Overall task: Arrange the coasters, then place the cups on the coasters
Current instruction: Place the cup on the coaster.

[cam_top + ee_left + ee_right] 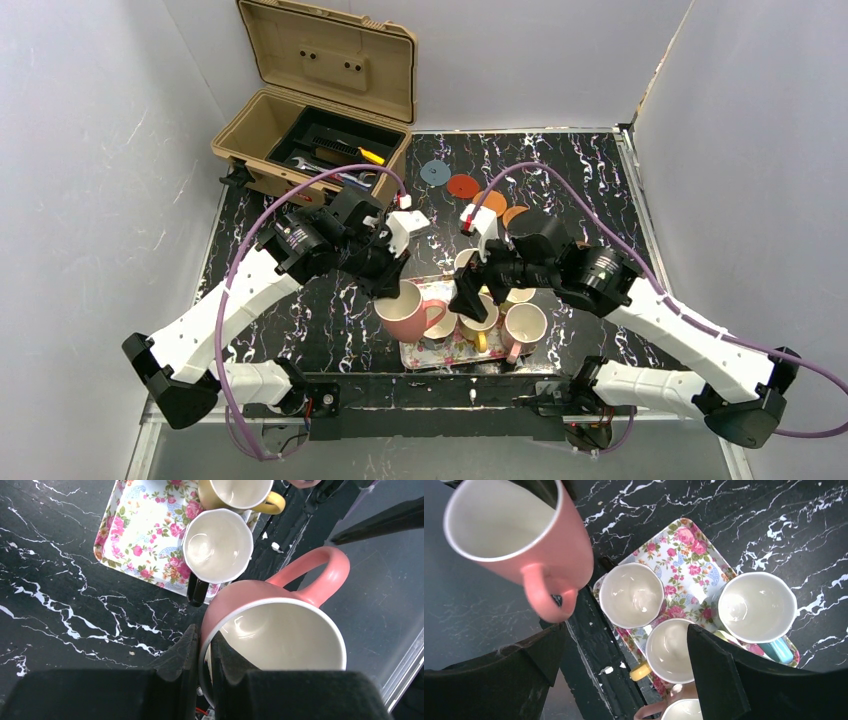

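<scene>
Pinching the rim of a glossy pink mug (240, 597), the left gripper (202, 641) holds it just beside the floral rectangular tray (689, 555), apparently lifted. Right gripper (624, 645): spread wide, empty, above the tray's cream-lined mugs (631, 595). Thin round coasters (462, 186) lie apart on the marbled black table (570, 170).
</scene>
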